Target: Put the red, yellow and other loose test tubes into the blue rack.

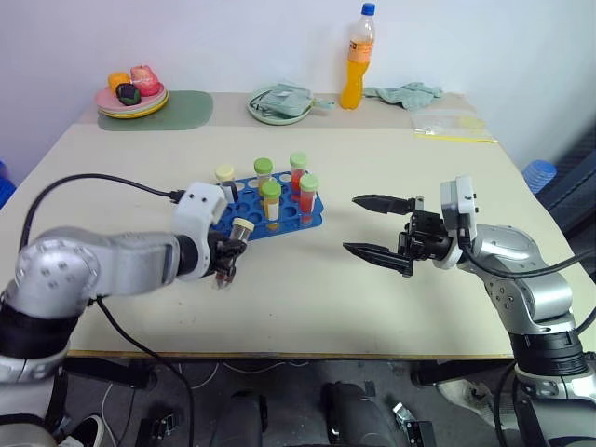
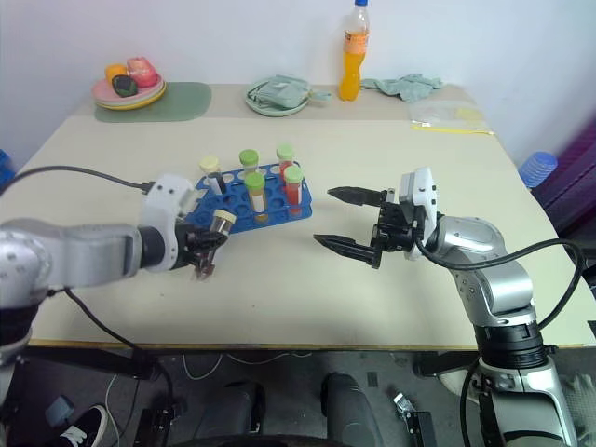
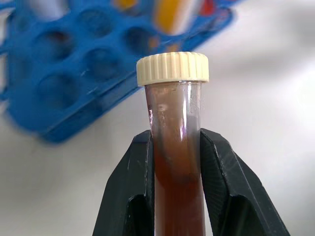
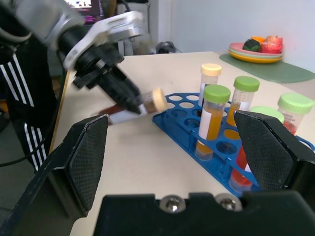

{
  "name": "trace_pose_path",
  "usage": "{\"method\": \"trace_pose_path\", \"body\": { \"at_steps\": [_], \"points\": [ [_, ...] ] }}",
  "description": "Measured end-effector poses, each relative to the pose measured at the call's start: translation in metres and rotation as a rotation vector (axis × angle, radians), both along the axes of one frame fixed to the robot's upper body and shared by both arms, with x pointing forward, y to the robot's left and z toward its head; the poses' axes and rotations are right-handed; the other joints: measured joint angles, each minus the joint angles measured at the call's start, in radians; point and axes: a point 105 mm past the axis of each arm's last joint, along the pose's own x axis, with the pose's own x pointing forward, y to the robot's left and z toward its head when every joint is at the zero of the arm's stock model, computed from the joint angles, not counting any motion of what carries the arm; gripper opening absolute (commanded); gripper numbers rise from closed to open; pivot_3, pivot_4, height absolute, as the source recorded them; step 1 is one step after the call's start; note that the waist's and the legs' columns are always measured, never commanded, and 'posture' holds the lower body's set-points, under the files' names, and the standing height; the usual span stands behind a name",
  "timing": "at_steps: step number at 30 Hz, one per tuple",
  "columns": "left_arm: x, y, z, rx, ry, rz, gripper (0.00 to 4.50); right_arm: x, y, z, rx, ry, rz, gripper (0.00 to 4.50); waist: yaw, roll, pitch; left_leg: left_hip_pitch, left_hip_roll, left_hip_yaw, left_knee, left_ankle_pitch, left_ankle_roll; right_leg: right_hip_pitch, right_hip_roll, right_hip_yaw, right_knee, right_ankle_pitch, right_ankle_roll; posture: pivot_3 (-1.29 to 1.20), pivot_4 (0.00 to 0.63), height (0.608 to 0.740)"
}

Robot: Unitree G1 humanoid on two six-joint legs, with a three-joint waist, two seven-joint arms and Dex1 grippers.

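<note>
Centre left of the frame: a dark-liquid tube with pale yellow cap (image 1: 240,238) is gripped by the left hand (image 1: 226,257), just below the blue rack (image 1: 244,207). The right hand (image 1: 378,226) is held open. Next, the tube is to be uprighted over a free hole.

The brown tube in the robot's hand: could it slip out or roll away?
The tube with the pale cap looks smooth, so it might slide, though the left hand pinches both sides. It is round, so on the table it would probably roll. It looks small and probably light.
</note>
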Motion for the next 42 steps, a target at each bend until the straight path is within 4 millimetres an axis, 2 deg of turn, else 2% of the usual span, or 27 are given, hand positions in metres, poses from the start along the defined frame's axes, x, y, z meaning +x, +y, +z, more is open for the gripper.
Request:
{"method": "trace_pose_path", "body": {
  "at_steps": [3, 6, 8, 16, 18, 24, 29, 33, 37, 42],
  "points": [
    [0.006, 0.002, 0.009, -0.014, -0.185, -0.004, 0.71, 0.000, -0.001, 0.000, -0.008, 0.000, 0.001, 4.50, 0.001, 0.001, 0.000, 0.000, 0.000, 0.000, 0.000, 0.000, 0.000, 0.001, 0.000, 0.000, -0.002, -0.001, -0.001, 0.00, 0.150, 0.740],
    [0.019, 0.021, 0.024, 0.020, -0.449, 0.028, 0.71, -0.001, -0.003, 0.000, -0.017, 0.000, 0.003, 4.50, 0.001, 0.001, 0.001, 0.000, 0.000, 0.001, 0.000, 0.000, 0.000, 0.001, 0.000, 0.000, -0.004, -0.001, -0.002, 0.00, 0.150, 0.740],
    [0.021, 0.032, 0.030, 0.013, -0.585, 0.031, 0.71, -0.001, -0.004, 0.000, -0.019, 0.004, 0.007, 4.50, 0.001, 0.001, 0.001, -0.001, 0.001, 0.001, 0.000, 0.000, 0.000, 0.001, 0.000, 0.000, -0.005, -0.001, -0.002, 0.00, 0.150, 0.740],
    [0.019, 0.051, 0.029, -0.084, -0.896, 0.038, 0.71, -0.003, -0.007, -0.001, -0.016, 0.060, 0.039, 4.50, 0.006, 0.001, 0.001, 0.000, 0.001, 0.002, 0.001, -0.001, 0.003, 0.004, -0.002, 0.000, -0.006, 0.000, -0.001, 0.00, 0.150, 0.740],
    [0.025, 0.053, 0.024, -0.089, -0.925, 0.059, 0.71, -0.003, -0.007, -0.001, -0.017, 0.061, 0.038, 4.50, 0.005, 0.001, 0.001, 0.000, 0.001, 0.002, 0.001, -0.002, 0.003, 0.004, -0.001, 0.000, -0.006, 0.000, -0.001, 0.00, 0.150, 0.740],
    [0.056, 0.040, 0.012, -0.099, -0.999, 0.091, 0.71, -0.001, -0.006, 0.003, -0.019, 0.052, 0.036, 4.50, 0.004, 0.001, 0.001, 0.000, 0.001, 0.001, 0.002, -0.002, 0.004, 0.004, -0.001, 0.000, -0.006, 0.002, 0.003, 0.00, 0.150, 0.740],
    [0.071, 0.035, 0.001, -0.092, -0.998, 0.095, 0.71, 0.000, -0.006, 0.003, -0.021, 0.049, 0.026, 4.50, 0.001, 0.001, 0.001, 0.000, 0.001, 0.001, 0.002, -0.002, 0.004, 0.004, 0.000, 0.000, -0.005, 0.004, 0.007, 0.00, 0.150, 0.740],
    [0.072, 0.031, 0.001, -0.088, -1.013, 0.072, 0.71, 0.002, -0.007, 0.004, -0.025, 0.047, 0.012, 4.50, 0.001, 0.001, 0.001, 0.000, 0.001, 0.001, 0.002, -0.002, 0.004, 0.004, 0.000, 0.000, -0.005, 0.004, 0.007, 0.00, 0.150, 0.740],
    [0.068, 0.031, -0.017, -0.091, -0.977, 0.072, 0.71, 0.002, -0.012, 0.004, -0.020, 0.043, -0.012, 4.50, 0.001, 0.001, 0.001, 0.000, 0.001, 0.001, 0.002, -0.002, 0.004, 0.004, 0.000, 0.000, -0.005, 0.004, 0.007, 0.00, 0.150, 0.740],
    [0.066, 0.030, -0.018, -0.098, -0.986, 0.067, 0.71, 0.003, -0.015, 0.004, -0.030, 0.034, -0.027, 4.50, 0.001, 0.001, 0.000, 0.000, 0.001, 0.001, 0.002, -0.002, 0.004, 0.004, -0.001, 0.000, -0.004, 0.004, 0.007, 0.00, 0.150, 0.740]
  ]
}}
